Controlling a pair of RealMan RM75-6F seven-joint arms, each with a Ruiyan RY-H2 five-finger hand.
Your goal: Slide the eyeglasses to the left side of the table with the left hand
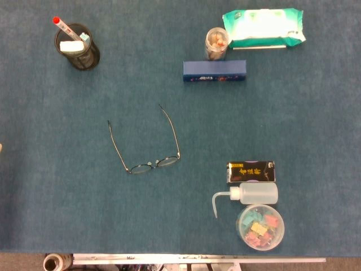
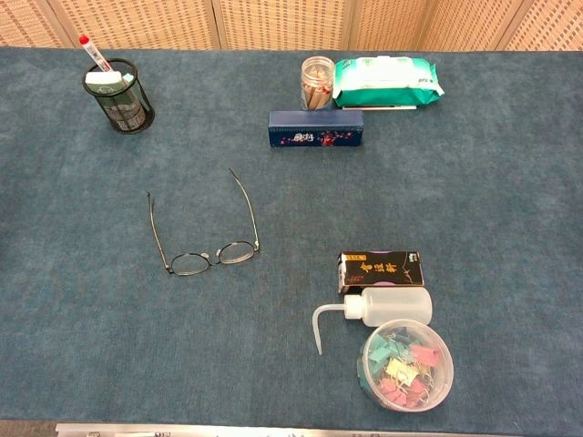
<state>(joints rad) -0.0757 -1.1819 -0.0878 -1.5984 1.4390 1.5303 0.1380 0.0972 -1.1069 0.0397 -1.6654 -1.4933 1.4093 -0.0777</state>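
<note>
Head view: eyeglasses (image 1: 148, 148) lie unfolded on the blue table (image 1: 56, 197) (lenses toward the near edge), left of a black box (image 1: 251, 172) and wash bottle (image 1: 248, 196). Neither hand appears, so their state cannot be told.

Chest view: eyeglasses (image 2: 205, 232) lie near centre, well apart from the mesh pen cup (image 2: 120, 96). No hand shows.

Head view looks straight down on the blue surface (image 1: 67, 214) from high up, near edge at frame bottom. Chest view sits lower, tilted forward across the surface (image 2: 91, 346), catching the wicker screen (image 2: 273, 23) behind the far edge. Both share the whole layout: eyeglasses (image 1: 148, 148) (image 2: 205, 229), pen cup (image 1: 78, 46) (image 2: 120, 96), clip tub (image 1: 260, 227) (image 2: 407, 364). Neither is close.
</note>
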